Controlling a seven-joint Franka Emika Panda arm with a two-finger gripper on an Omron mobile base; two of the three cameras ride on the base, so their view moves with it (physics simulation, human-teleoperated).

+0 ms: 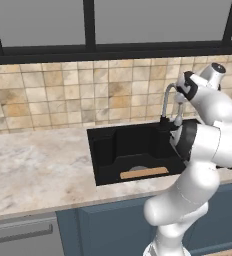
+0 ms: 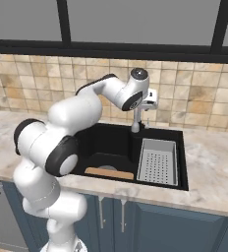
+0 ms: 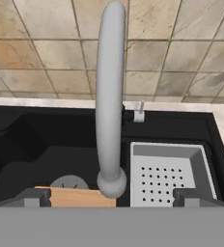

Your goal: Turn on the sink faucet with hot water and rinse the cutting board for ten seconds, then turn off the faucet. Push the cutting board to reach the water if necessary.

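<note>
Cutting board (image 1: 144,173) flat at lower centre of sink (image 1: 105,150), faucet (image 3: 109,96) centre frame, gripper (image 3: 111,197) wide open, empty.

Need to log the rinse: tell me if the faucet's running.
Off: no stream falls from the sink faucet spout; the cutting board lies beneath.

2 base cameras sit behind the arm, left and right, looking forward and down; both share the sink (image 1: 108,150) and tiled wall (image 1: 63,95). The hand camera looks closely along the faucet (image 3: 110,106) into the basin.
</note>
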